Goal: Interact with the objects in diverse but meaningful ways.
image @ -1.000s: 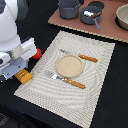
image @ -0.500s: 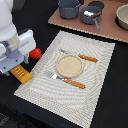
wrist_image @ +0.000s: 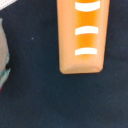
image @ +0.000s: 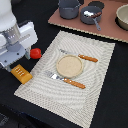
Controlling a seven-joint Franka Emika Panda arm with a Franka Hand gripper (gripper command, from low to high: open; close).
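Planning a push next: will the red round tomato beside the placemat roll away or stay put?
The red round tomato looks ball-shaped, so a nudge would probably send it rolling across the black table. Its surface looks smooth and glossy, likely slippery. The flat-sided yellow-orange ridged block nearby would more likely slide.

No readable text, label, brand, number or sign on anything in either view

The black counter (image: 107, 80) is carrying a woven placemat (image: 95, 70), a ridged orange bread block (image: 21, 74) below the tool, and a red tomato (image: 35, 53) beside it.
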